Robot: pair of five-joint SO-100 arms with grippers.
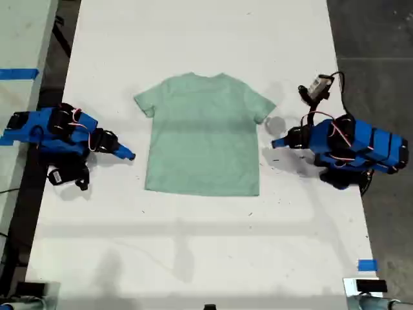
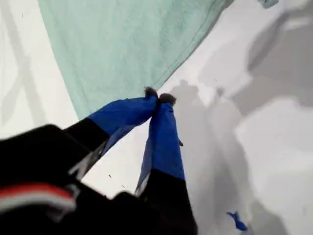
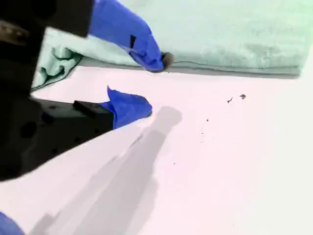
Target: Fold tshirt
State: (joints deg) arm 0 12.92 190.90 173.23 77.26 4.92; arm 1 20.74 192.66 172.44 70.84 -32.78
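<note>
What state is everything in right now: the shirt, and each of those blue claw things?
T-shirt: spread flat on the table, not yet folded, nothing gripping it.
My first pincer: shut, tips together, empty, close to the T-shirt's edge.
My second pincer: open, empty, beside the T-shirt's edge.

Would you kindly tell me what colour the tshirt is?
The tshirt is plain pale mint green, without print; the exterior view shows it best.
</note>
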